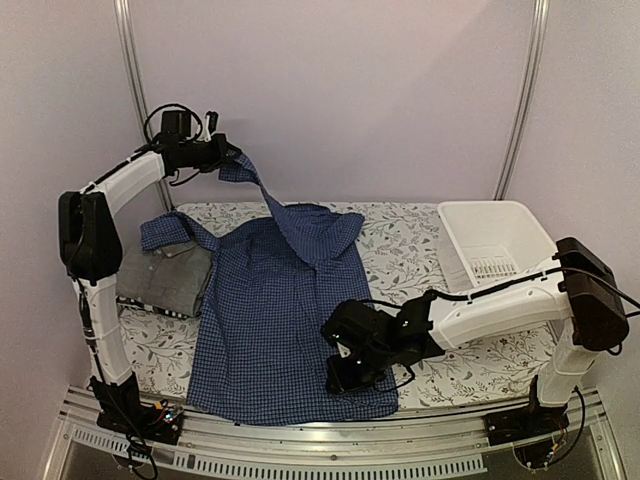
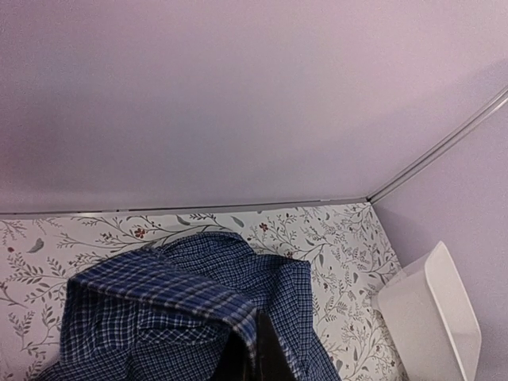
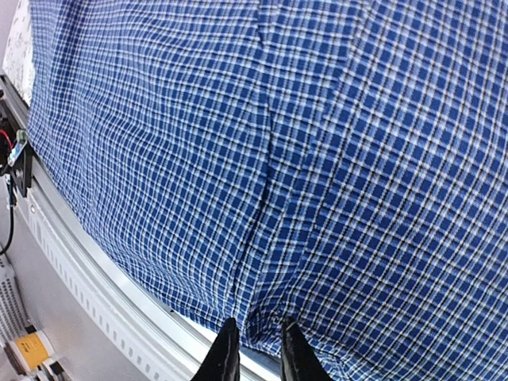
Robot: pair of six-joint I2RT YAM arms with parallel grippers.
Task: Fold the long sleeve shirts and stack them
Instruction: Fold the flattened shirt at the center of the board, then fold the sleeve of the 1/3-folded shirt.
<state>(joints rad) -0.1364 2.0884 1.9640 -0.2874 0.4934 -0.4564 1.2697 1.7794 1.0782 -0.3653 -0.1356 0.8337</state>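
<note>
The overhead view takes in the whole floral-patterned worktop (image 1: 400, 240). One dark blue fine-check cloth button-up shirt (image 1: 270, 320) lies spread at the centre, its hem reaching 6 o'clock. One folded grey cloth shirt pile (image 1: 165, 278) lies at 9 o'clock, touching the checked shirt's left edge. A darker striped edge shows on the pile's near side, and I cannot tell how many garments it holds. One white plastic basket (image 1: 480, 207) stands at 2 o'clock, apart from both. There are two arms and two claws. The left claw (image 1: 228, 158) is raised at 11 o'clock, pressed together on one sleeve of the checked shirt, which climbs in a taut strip from the collar area. The right claw (image 1: 345, 372) sits low at 5 o'clock on the shirt's hem corner. Only the left wrist view shows the sleeve draped over that claw's dark fingers (image 2: 255, 357), with the collar end of the shirt on the worktop below and the basket at its 4 o'clock. Only the right wrist view shows the right claw's fingers a little spread, a narrow gap between them. Their tips sit at the hem beside the silver metal rail (image 3: 119, 302) along the worktop's near edge, with no cloth visibly pinched.
</note>
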